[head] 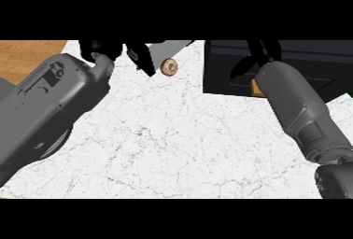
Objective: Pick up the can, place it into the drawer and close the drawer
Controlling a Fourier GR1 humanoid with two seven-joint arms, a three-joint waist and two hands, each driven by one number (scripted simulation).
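Can: on the marble counter, round end facing up toward the view.
Left hand: fingers spread, beside can.
Right hand: over dark drawer, grip unclear.

White marbled counter with a wooden floor at upper left.

Even, bright light fell on the white marble counter, whose grey veins showed crisply with no glare. The open dark drawer at far right was nearly black inside, its detail lost. A grey wedge of shade sat at the far edge, centre
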